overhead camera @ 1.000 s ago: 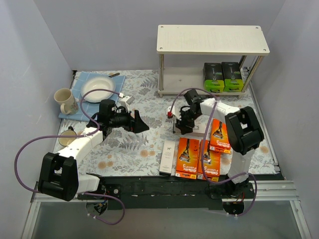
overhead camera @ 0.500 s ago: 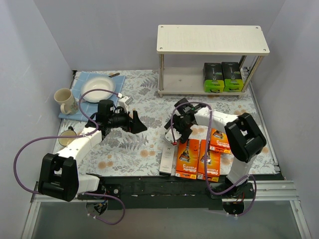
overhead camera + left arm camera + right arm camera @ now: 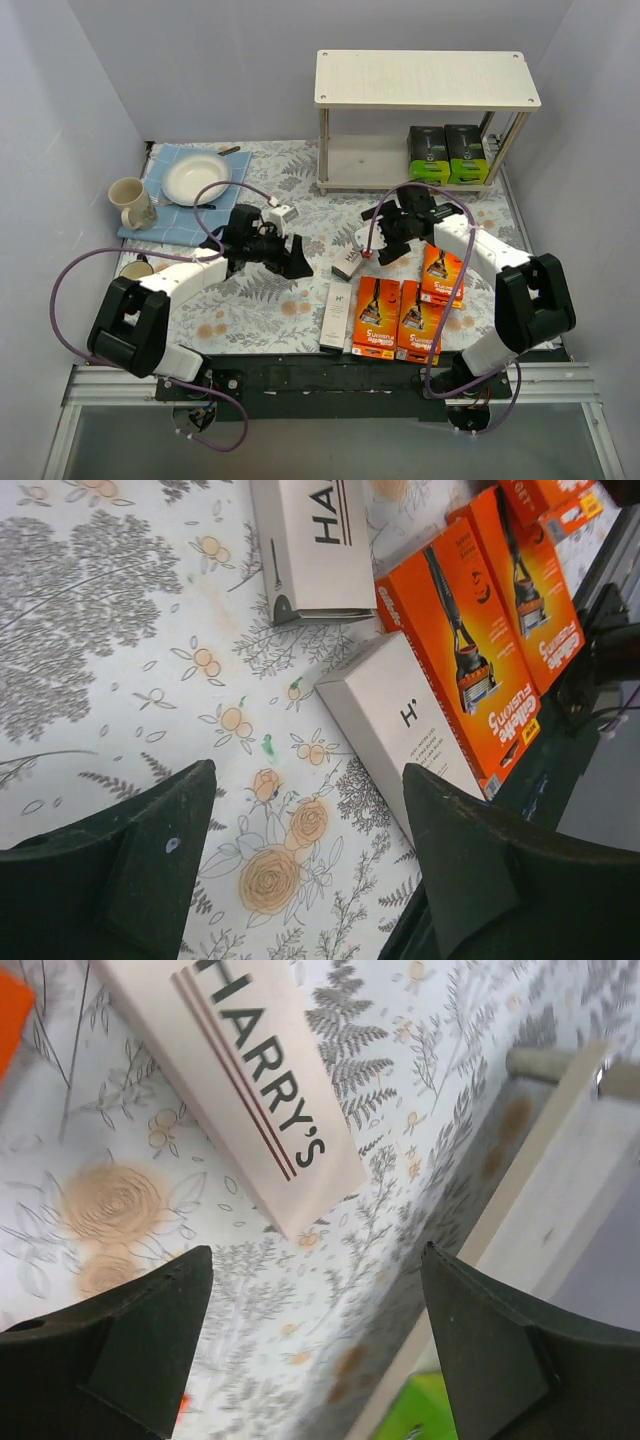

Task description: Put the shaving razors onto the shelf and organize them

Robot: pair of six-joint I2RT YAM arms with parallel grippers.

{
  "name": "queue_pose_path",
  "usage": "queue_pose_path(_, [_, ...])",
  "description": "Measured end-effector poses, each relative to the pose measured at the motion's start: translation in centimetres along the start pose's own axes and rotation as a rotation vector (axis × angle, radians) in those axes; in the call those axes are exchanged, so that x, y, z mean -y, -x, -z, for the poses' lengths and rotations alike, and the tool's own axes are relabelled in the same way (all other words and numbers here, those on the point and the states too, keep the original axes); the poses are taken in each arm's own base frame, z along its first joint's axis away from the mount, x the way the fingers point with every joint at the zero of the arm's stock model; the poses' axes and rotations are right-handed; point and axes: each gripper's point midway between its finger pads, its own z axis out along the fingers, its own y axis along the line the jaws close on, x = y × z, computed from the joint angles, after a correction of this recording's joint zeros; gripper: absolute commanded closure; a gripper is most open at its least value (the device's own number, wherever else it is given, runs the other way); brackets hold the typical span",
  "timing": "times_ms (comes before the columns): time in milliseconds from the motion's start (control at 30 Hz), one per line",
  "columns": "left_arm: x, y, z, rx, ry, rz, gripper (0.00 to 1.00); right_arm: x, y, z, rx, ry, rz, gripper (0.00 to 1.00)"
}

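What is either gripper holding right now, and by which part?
Nothing. The left gripper and right gripper are both open; the Harry's box lies on the table under the right one, clear of its fingers.

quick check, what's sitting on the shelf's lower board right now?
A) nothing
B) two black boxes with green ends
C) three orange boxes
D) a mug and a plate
B: the top view shows two black boxes with green ends side by side at the right end of the lower board of the shelf, while the orange boxes lie on the table.
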Motion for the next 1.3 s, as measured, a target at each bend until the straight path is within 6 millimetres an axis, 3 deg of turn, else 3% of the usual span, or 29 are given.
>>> queue_pose_path(67, [0.8,-0.4,-1.3,-0.031,0.004,-0.034,0.37,0.0,0.4,1.0,0.014,-0.038,-0.175,0.19])
queue_pose_path(133, [1.1,-0.8,-2.6,-0.055,0.016,-0.053,0.45,-0.4,0.9,1.2,0.035,-0.045,-0.347,0.33])
queue_pose_path(167, [1.0,-0.9,-3.2,-0.063,0.027,-0.060,0.57,-0.9,1.3,1.0,0.048,-0.039,-0.452,0.39])
queue_pose_path(200, [0.7,-0.9,-3.7,-0.067,0.042,-0.059,0.64,-1.4,1.5,0.9,0.055,-0.028,-0.532,0.60])
queue_pose_path(267, [-0.3,-0.8,-4.5,-0.075,0.076,-0.051,0.82,-2.3,2.0,0.4,0.069,-0.004,-0.699,0.79])
queue_pose_path(300, [-0.7,-0.8,-4.9,-0.078,0.087,-0.051,0.85,-2.7,2.2,0.0,0.074,0.015,-0.768,0.88])
queue_pose_path(433, [-2.2,-0.7,-6.4,-0.102,0.107,-0.066,0.90,-3.8,2.4,-2.1,0.068,0.099,-1.009,0.97])
queue_pose_path(600, [-2.5,-1.3,-7.9,-0.132,0.079,-0.096,0.88,-5.4,2.2,-4.4,0.035,0.169,-1.186,0.99])
queue_pose_path(800, [-1.0,-2.9,-10.3,-0.174,0.017,-0.122,0.86,-4.6,1.7,-6.0,0.025,0.178,-1.271,0.99])
queue_pose_path(1000, [0.7,-1.1,-12.5,-0.154,-0.022,-0.134,0.84,-2.9,1.0,-7.2,0.034,0.149,-1.302,0.99])
queue_pose_path(1133, [1.2,0.2,-12.8,-0.135,-0.014,-0.135,0.83,-2.7,0.7,-7.3,0.026,0.135,-1.315,0.99])
queue_pose_path(1233, [1.1,0.3,-12.4,-0.138,0.010,-0.126,0.65,-2.7,0.2,-7.1,0.007,0.115,-1.343,0.90])
queue_pose_path(1300, [1.1,0.4,-11.8,-0.140,0.031,-0.123,0.51,-2.7,-0.2,-6.5,-0.010,0.092,-1.366,0.70])
